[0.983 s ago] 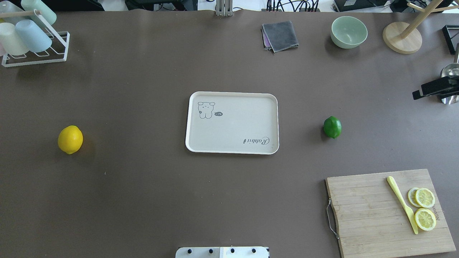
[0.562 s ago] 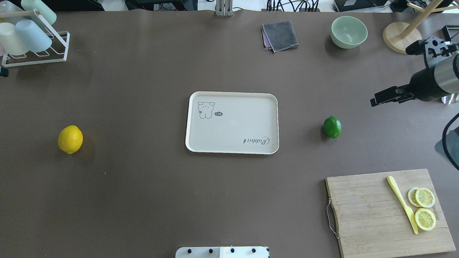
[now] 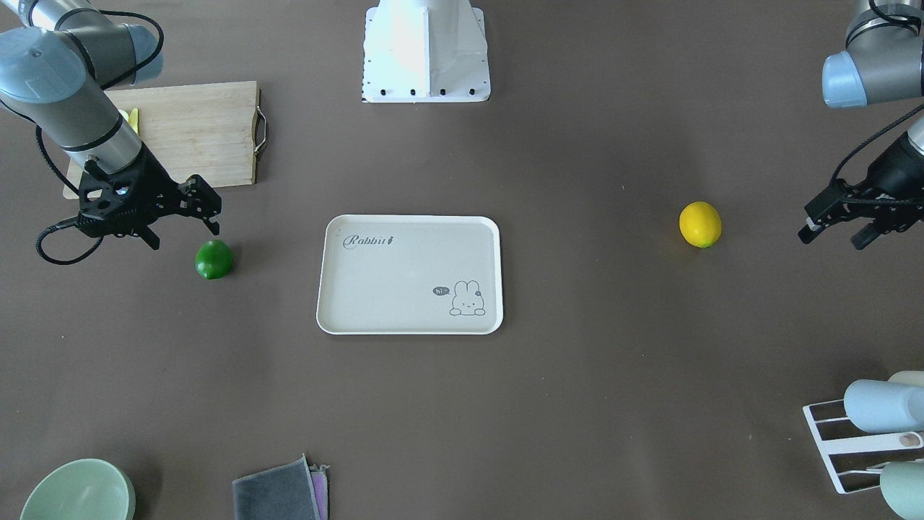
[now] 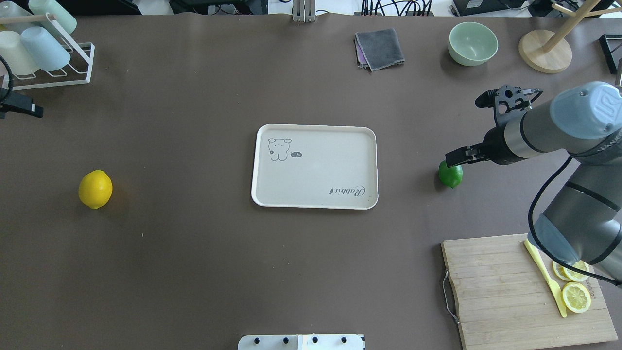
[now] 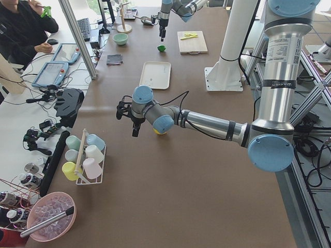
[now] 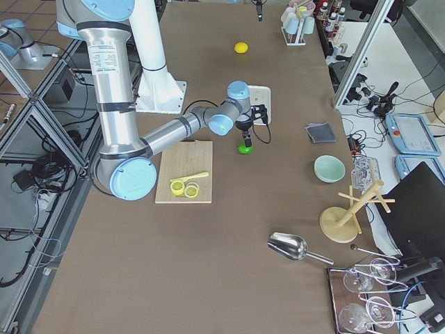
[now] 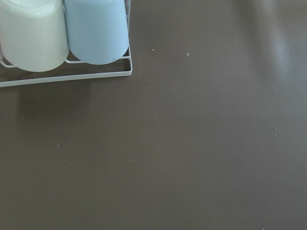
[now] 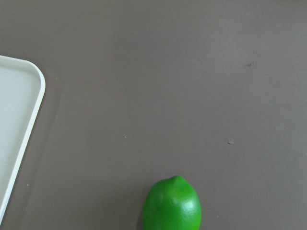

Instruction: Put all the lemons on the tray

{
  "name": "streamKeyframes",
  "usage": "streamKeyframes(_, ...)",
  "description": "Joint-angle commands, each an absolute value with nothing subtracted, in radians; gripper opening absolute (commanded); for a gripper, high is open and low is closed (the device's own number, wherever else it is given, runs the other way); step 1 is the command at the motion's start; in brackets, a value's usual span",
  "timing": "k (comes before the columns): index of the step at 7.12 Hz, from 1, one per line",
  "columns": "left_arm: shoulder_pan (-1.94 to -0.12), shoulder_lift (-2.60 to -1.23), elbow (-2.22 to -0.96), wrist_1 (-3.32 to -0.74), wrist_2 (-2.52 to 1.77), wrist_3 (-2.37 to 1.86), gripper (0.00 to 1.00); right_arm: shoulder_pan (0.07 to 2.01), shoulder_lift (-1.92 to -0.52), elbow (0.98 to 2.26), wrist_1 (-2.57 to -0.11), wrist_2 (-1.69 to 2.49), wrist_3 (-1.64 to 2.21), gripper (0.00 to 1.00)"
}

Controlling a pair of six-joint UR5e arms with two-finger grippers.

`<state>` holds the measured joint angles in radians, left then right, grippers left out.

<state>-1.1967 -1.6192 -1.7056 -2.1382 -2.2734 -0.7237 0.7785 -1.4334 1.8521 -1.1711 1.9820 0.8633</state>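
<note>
Step in hand, as judged: the reach for the first fruit. Nothing is gripped yet. Both lemons lie on the worktop [image 4: 194, 272], and none is on the tray.

Far left: the left end effector [image 3: 830, 232] is held above the worktop's outer margin, fingers spread wide, empty. The cup rack [image 4: 48, 81] is seen just beyond it. The yellow lemon [image 4: 95, 189] lies apart from it, toward the middle, and is not caught in the left wrist view.

Centre: the tray [image 4: 316, 170] is laid flat between the two fruits, with nothing on it.

Right of the tray: the green lemon [image 4: 451, 176] is found near the tray's short side, apart from the rim. The right end effector [image 3: 182, 225] is hung over it, fingers wide, nothing between them. In the right wrist view the fruit is cut off at the lower edge, so alignment is judged incomplete.

Next move, as judged: the right end effector is to be centred over the green lemon, lowered until the fingers straddle its narrow width, then closed gently. The glossy oval skin is likely to slip or roll if pinched off-centre. Only a short carry to the tray is needed.

Farther right: a cutting board [image 4: 495, 282] with lemon slices [image 4: 576, 297] and a yellow knife [image 4: 546, 279] is partly covered by the right arm. The slices are not to be taken. A bowl [image 4: 473, 43] and a folded cloth [image 4: 380, 48] are set at the far edge, well off the path. Nothing is seen standing between either fruit and the tray.
</note>
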Motion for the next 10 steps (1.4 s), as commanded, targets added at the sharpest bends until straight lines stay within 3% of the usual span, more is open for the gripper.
streamKeyframes(1, -1.158, -1.627, -1.701, -2.155, -2.264, -0.780, 0.98, 0.738, -1.411, 1.800, -1.170, 1.936, 0.877, 1.00)
streamKeyframes(5, -1.109, -1.631, -1.686, -2.192, -2.204, -0.788, 0.98, 0.721, -1.384, 1.678, -1.117, 1.930, 0.876, 0.99)
streamKeyframes(6, -1.108, -1.631, -1.690, -2.195, -2.204, -0.790, 0.98, 0.715, -1.384, 1.665, -1.117, 1.931, 0.877, 0.91)
streamKeyframes(7, -1.108, -1.629, -1.689, -2.213, -2.207, -0.792, 0.98, 0.713, -1.382, 1.675, -1.117, 1.939, 0.879, 0.04)
streamKeyframes(10, -1.104, -1.631, -1.690, -2.217, -2.209, -0.796, 0.98, 0.742, -1.345, 1.718, -1.127, 1.995, 0.890, 0.00)
